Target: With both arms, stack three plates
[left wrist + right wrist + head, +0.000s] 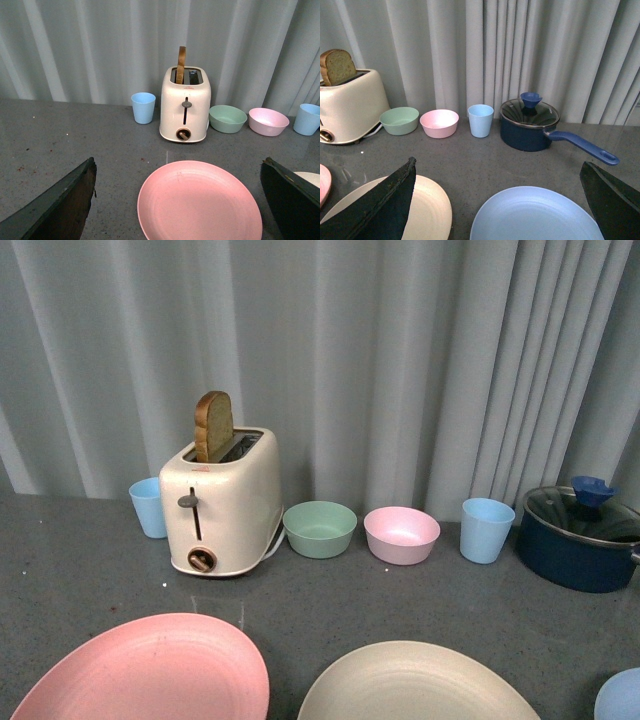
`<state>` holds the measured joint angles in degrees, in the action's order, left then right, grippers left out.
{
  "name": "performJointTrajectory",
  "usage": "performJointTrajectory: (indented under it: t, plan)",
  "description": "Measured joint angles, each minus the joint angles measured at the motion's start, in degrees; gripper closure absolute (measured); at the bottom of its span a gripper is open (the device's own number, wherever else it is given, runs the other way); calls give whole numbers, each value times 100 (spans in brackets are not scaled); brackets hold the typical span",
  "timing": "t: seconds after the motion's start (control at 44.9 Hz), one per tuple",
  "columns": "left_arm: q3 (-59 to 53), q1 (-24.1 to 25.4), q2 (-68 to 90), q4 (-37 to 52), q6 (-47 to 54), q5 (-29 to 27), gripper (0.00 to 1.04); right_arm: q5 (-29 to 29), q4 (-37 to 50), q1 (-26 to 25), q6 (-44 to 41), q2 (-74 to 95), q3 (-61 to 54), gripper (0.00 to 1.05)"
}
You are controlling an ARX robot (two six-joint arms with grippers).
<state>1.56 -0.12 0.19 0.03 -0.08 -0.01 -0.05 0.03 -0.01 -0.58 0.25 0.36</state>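
Pink plate, cream plate, blue plate laid apart along the surface's near edge, left gripper and right gripper held wide, red mark on toaster unreadable.

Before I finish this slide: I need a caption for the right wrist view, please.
Open right gripper framing the light blue plate, cream plate alongside, lidded blue saucepan behind.

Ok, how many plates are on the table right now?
3. The pink plate lies front left, the cream plate front centre, the light blue plate front right, mostly cut off in the front view. None stacked yet; no others show.
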Motion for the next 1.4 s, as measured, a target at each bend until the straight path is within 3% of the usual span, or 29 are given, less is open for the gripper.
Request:
performJointTrajectory:
  t: [1.136,1.292,1.403]
  plan:
    - [2,0,0,0,0,0,7,-2,0,0,0,0,0,7]
    - [778,455,1331,-1982,7,1309,7,-17,0,0,0,0,0,7]
    - [964,643,2131,-1631,184,1565,7,0,0,0,0,2,0,7]
